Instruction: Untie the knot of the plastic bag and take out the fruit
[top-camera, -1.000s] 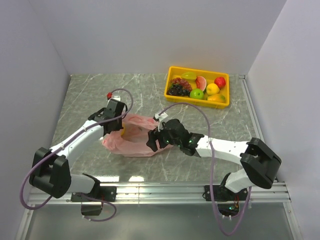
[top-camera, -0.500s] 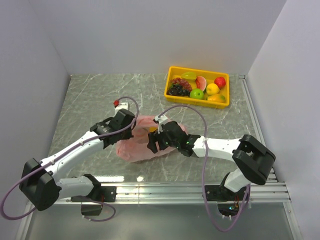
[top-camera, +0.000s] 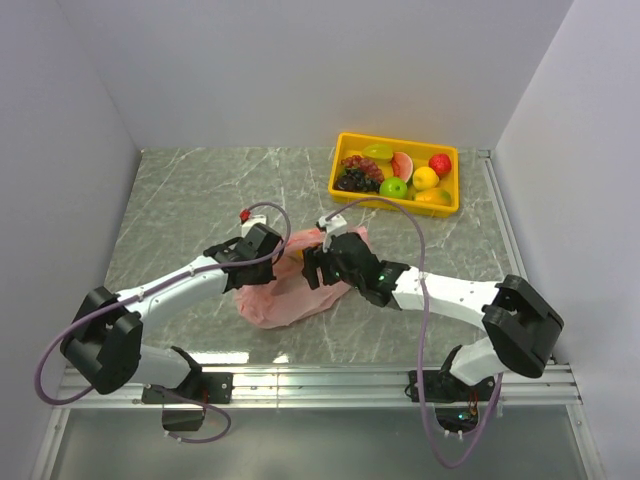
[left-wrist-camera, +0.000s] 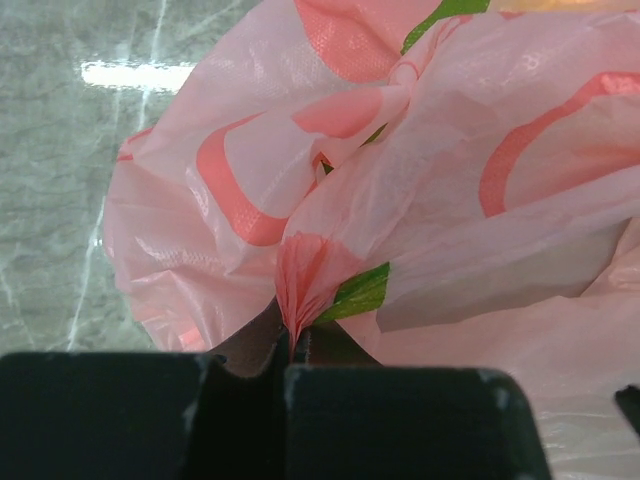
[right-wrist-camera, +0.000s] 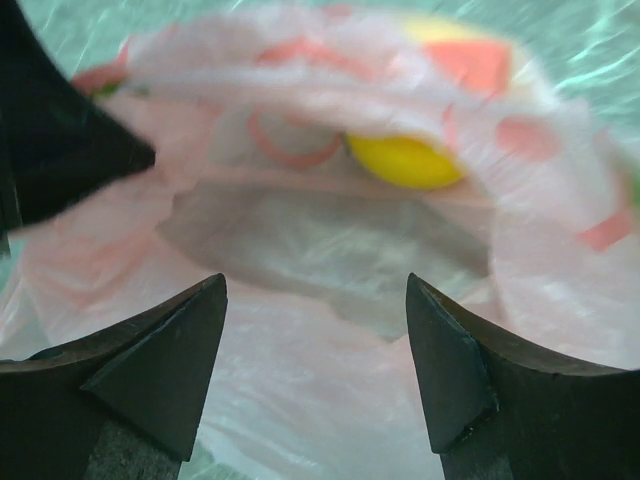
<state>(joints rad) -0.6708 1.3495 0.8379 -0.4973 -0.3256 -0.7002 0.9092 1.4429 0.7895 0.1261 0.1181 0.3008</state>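
The pink plastic bag lies crumpled mid-table between both arms. My left gripper is at its left edge, shut on a pinched fold of the bag, which spreads out beyond the black fingers. My right gripper is at the bag's right side and stands open, facing the bag's gaping mouth with nothing between the fingers. Inside the bag lies a yellow fruit, and an orange-red print shows on the plastic. The knot is not in view.
A yellow tray stands at the back right holding a green, a yellow and a red fruit, a grape bunch and a watermelon slice. Grey walls close in left, right and back.
My left gripper has moved right with the bag's edge in it, dragging the bag right and bunching it. My right gripper has shifted slightly back toward the bag's mouth, still open.
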